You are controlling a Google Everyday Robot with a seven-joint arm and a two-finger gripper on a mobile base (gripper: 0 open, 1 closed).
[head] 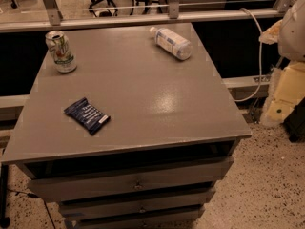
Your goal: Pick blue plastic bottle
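- Camera view: a grey table.
- The bottle lies on its side near the table's far right corner, white cap pointing far-left.
- A can stands upright near the table's far left corner.
- A dark blue packet lies flat on the table's near left part.
- The gripper, seemingly the cream part, hangs beyond the table's right side; I cannot tell its state.

Arm at right edge, bent; gripper hangs below it, pointing downward.
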